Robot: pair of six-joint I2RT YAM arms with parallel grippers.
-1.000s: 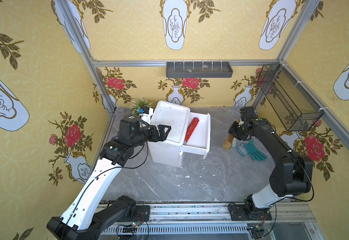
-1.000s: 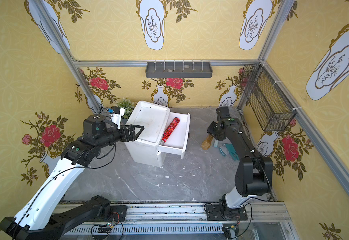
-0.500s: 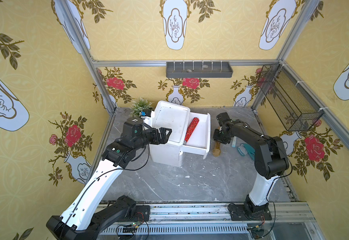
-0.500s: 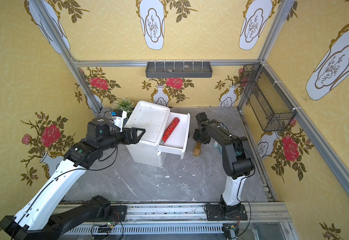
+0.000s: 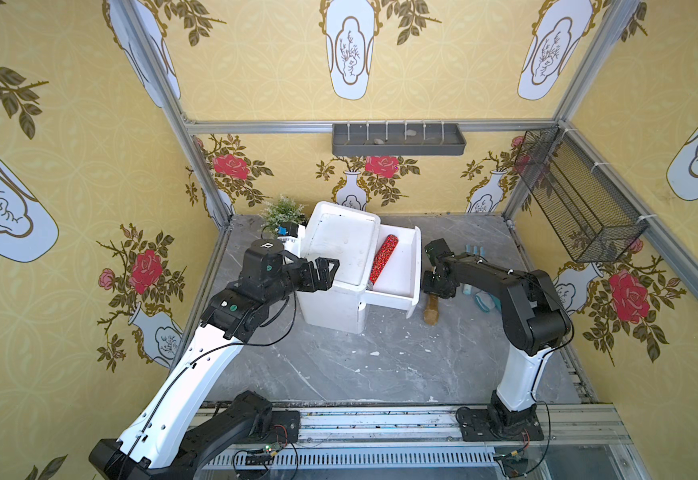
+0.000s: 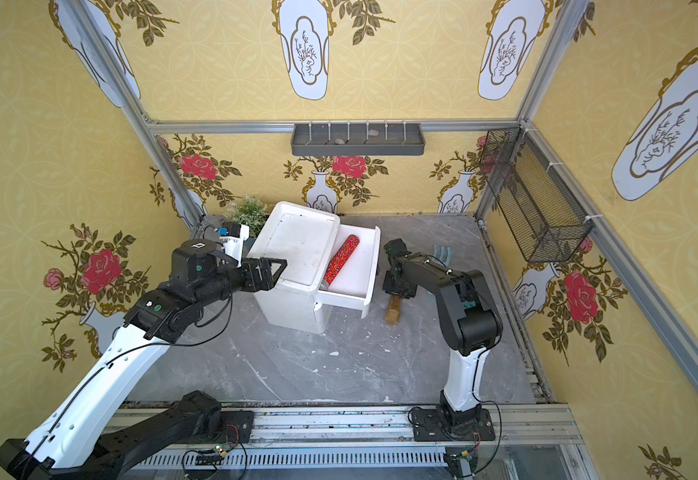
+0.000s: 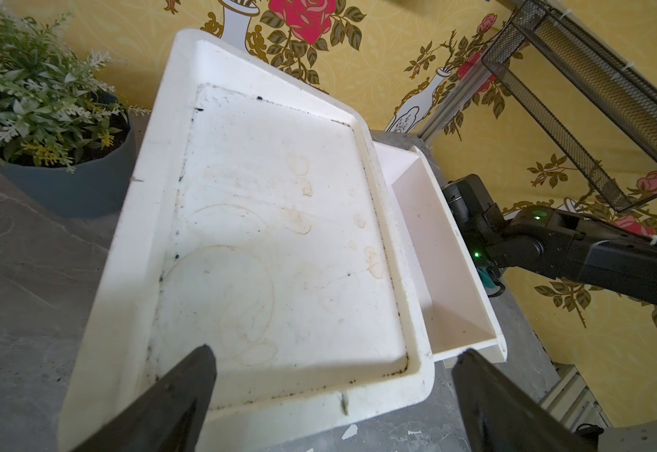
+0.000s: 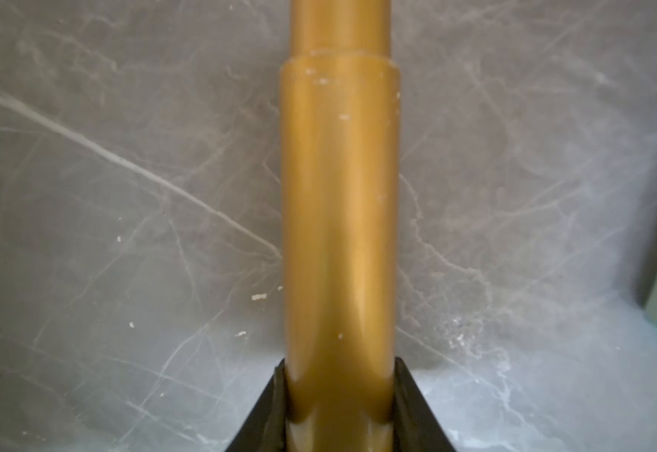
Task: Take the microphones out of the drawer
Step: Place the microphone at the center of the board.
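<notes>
Red microphone (image 5: 383,259) lies in one drawer (image 5: 416,266); right fingers (image 8: 264,415) clamp one gold cylinder (image 8: 338,215), left fingers (image 7: 178,395) wide.

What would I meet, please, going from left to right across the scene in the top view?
Potted plant → white drawer unit → red microphone → brown cylinder → teal item → wire basket.
</notes>
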